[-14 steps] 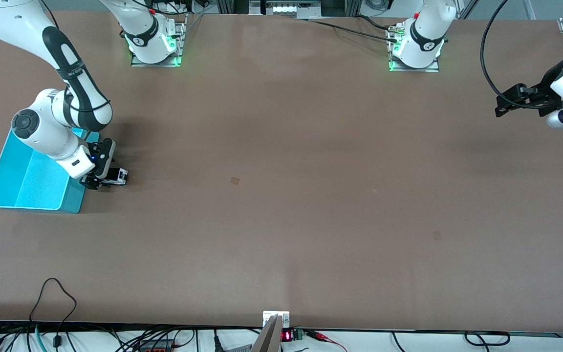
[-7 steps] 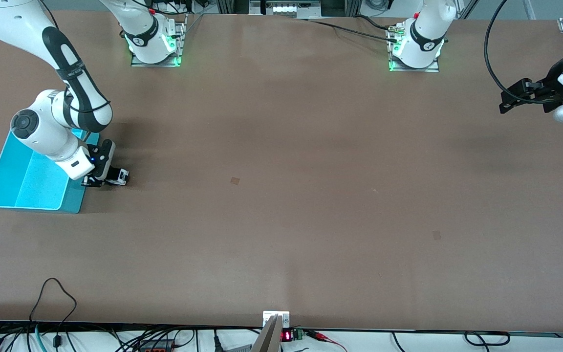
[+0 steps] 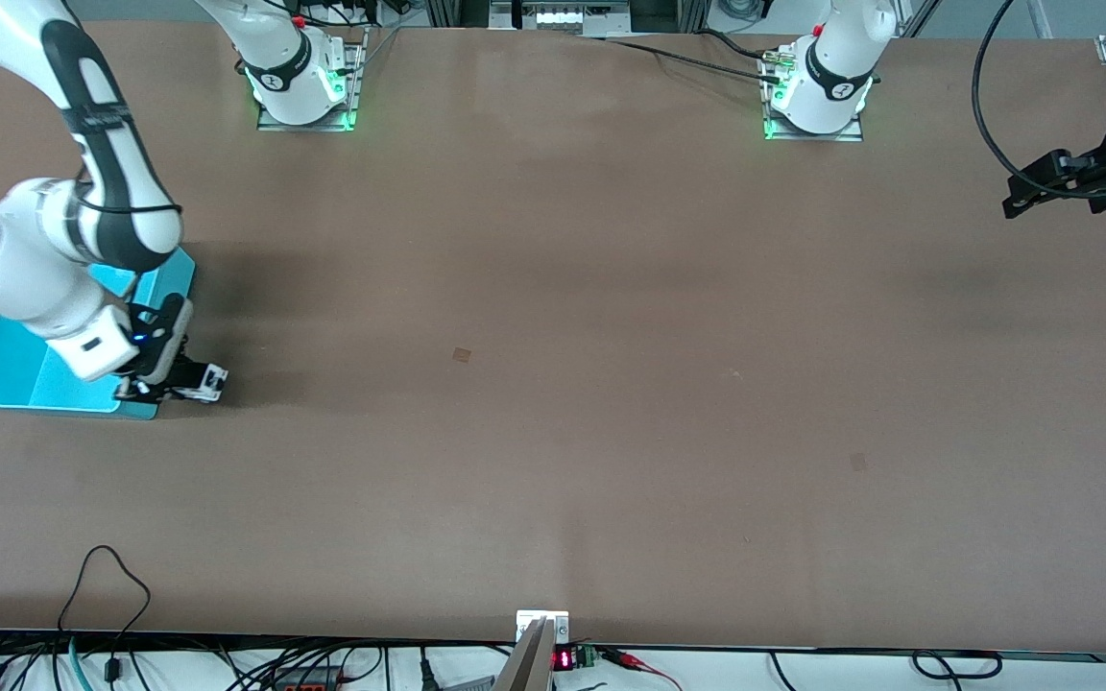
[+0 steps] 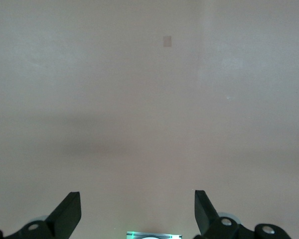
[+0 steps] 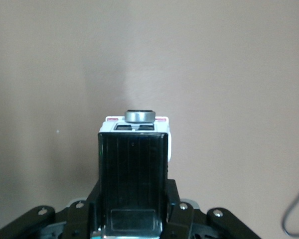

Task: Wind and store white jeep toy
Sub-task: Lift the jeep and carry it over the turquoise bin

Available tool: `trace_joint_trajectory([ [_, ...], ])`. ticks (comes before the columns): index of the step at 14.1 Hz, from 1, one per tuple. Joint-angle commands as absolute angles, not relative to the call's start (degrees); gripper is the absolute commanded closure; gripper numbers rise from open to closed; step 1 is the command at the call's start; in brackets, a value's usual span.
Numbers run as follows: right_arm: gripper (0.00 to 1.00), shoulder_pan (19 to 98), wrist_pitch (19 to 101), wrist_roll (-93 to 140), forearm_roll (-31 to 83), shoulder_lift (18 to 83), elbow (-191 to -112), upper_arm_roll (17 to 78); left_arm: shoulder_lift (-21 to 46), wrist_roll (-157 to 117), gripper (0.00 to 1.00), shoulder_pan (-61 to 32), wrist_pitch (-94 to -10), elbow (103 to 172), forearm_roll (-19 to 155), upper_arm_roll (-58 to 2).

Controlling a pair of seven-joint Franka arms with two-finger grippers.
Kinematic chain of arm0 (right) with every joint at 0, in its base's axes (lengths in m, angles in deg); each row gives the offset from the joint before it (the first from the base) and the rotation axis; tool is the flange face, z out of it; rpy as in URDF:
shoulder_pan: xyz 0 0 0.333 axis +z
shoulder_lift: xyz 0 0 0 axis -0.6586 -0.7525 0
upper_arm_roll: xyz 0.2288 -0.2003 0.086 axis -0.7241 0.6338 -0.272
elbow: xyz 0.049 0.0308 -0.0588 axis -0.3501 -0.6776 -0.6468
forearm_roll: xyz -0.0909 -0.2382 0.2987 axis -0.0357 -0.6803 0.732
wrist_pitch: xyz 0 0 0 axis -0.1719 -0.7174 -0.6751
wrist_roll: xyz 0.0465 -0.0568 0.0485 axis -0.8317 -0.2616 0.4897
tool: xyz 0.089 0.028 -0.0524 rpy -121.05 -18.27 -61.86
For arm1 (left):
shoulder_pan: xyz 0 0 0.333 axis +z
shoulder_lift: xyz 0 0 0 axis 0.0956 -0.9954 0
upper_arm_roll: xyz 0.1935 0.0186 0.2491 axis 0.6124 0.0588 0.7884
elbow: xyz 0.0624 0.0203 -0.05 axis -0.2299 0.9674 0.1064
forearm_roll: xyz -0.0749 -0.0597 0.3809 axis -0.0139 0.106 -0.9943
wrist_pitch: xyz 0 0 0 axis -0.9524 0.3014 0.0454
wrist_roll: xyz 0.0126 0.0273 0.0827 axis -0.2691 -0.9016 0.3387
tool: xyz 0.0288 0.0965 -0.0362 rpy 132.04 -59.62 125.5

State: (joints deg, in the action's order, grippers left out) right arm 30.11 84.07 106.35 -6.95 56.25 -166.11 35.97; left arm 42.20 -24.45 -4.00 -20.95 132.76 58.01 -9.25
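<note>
The right end effector (image 3: 190,381) is gripping the white jeep toy (image 3: 210,380) just beside the turquoise bin (image 3: 11,389), storing not yet done, while the left end effector (image 3: 1028,194) is waiting released.

High front camera facing both bases, wrist cameras close above the table (image 3: 553,288) (shared surface)

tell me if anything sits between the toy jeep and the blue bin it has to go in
Nothing visible does. The right pincer is shut on the jeep, right beside the bin at its corner nearer the front camera, with only the bin's low wall between them. The left pincer waits open over the table's other end.
</note>
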Motion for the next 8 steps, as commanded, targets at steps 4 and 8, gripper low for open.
trace_joint_trajectory([
  [4,1.0,27.4,69.7,69.0,-7.2,61.7,-163.2,38.2,43.3,-24.4,0.0,-3.5,-19.3,132.5,58.3,-9.0],
  [8,1.0,27.2,64.7,46.4,-13.8,61.9,-163.4,42.7,43.2,-24.4,0.0,-3.5,-19.8,132.6,58.3,-9.1],
])
